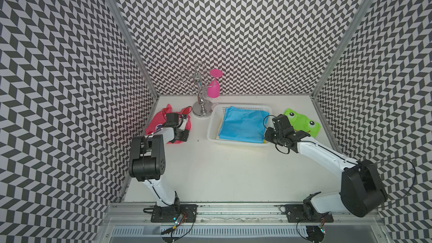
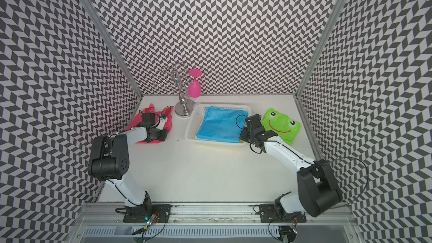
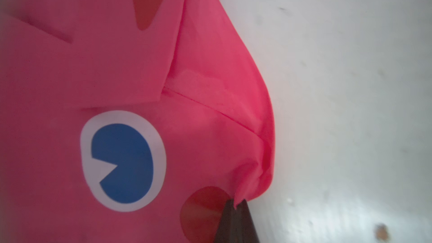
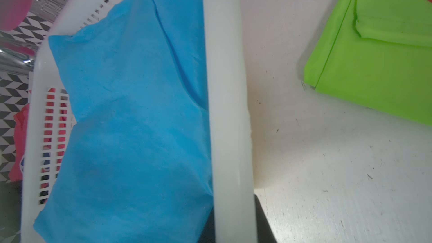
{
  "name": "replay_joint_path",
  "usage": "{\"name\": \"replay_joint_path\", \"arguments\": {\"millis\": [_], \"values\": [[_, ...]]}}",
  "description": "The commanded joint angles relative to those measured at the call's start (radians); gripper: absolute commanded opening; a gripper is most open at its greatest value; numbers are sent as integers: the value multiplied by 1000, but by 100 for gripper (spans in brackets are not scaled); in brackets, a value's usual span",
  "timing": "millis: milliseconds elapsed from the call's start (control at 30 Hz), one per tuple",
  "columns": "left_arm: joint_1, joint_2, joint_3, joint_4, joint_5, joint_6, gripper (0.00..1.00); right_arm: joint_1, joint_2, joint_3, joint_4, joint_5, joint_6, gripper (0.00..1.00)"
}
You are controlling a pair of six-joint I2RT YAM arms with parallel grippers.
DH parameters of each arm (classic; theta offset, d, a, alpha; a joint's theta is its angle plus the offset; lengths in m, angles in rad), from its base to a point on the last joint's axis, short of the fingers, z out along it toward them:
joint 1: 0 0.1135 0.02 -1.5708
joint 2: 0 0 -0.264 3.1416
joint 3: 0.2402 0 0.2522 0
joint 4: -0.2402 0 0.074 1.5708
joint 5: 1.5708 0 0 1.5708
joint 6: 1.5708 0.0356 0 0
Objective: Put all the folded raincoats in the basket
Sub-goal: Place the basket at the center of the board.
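Blue raincoat (image 1: 243,125) stowed; right gripper (image 4: 233,227) clamps basket (image 1: 213,122) rim; left gripper (image 3: 236,209) pinches pink raincoat (image 3: 117,66) beneath it, transfer pending.

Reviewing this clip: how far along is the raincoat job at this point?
Done: a blue raincoat lies in the basket. In hand: the left pincer is shut on an edge of the pink raincoat, which is not yet in the basket; the right pincer grips the basket's rim. Left: carry the pink raincoat in; the green raincoat also lies outside.
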Motion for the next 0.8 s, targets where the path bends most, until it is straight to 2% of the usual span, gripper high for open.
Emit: {"name": "replay_joint_path", "arguments": {"millis": [0,133,200,233,300,333,400,433,500,567,667,767], "values": [[-37,-37,-34,-221,172,30,0,-20,71,89,117,-11,-54,15],[-79,-91,-28,-344,316,97,0,-55,158,161,118,-29,-121,16],[-100,-124,-25,-360,298,97,1,-63,187,184,122,-25,-147,21],[-101,-136,-22,-369,313,103,7,-66,198,193,122,-23,-157,23],[-101,-152,-6,-402,358,120,31,-74,216,209,122,-21,-182,30],[-101,-155,3,-416,369,123,37,-76,219,212,121,-13,-191,33],[-90,-174,29,-444,371,136,42,-82,214,211,119,-1,-208,40],[-72,-190,39,-451,372,138,44,-82,209,207,119,2,-213,41],[-19,-236,70,-481,397,160,55,-82,184,201,113,-11,-251,44],[31,-259,107,-518,384,185,63,-77,144,194,109,-64,-328,47],[143,-260,157,-552,357,214,65,-42,38,165,128,-119,-455,52],[276,-230,188,-563,347,240,72,25,-83,122,171,-102,-557,53]]}}
